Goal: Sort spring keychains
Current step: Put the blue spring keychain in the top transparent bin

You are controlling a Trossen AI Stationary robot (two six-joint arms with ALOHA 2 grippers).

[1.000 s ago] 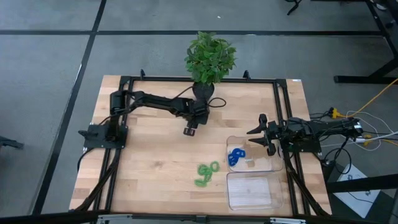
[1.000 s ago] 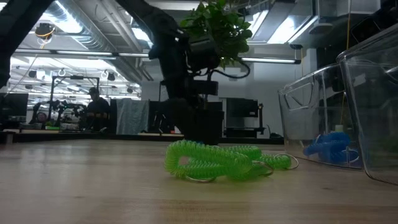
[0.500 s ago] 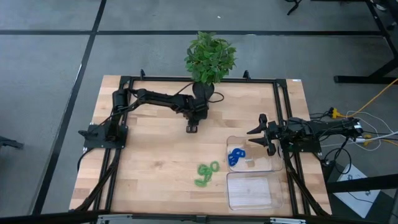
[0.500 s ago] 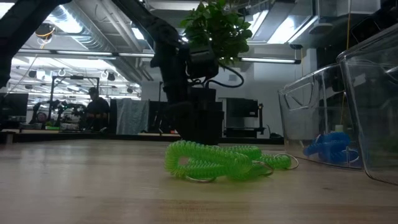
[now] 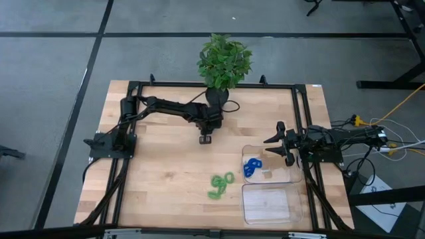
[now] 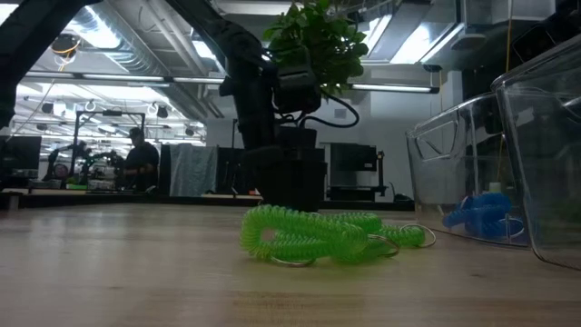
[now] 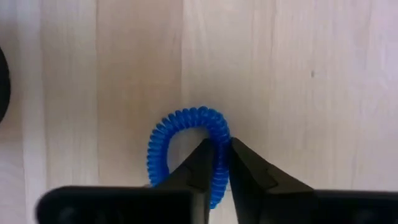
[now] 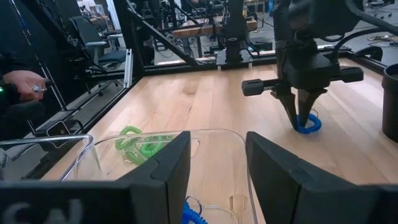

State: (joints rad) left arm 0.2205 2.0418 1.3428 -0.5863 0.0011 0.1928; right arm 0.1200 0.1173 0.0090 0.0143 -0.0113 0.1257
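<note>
- Left claw (image 7: 221,163) down on the table (image 5: 159,166) near the plant pot (image 5: 216,97) — fingers pinched onto one side of a blue keychain (image 7: 186,149), coil between the tips; rest of the loop lies flat on the wood.
- Right wrist view agrees: same claw (image 8: 303,118) points straight down into the blue loop (image 8: 308,124).
- Right claw (image 5: 279,143) w/ fingers part open, nothing in it, hangs over the back clear tray (image 5: 287,178) at the right side of the table.
- That tray holds more blue coils (image 5: 252,166); count unclear, maybe 2-3.
- Second clear tray (image 5: 268,204) just beside it, toward the front edge.
- Green keychains (image 5: 220,184) in a small heap on bare wood, just left of the trays — well apart from the left claw.
</note>
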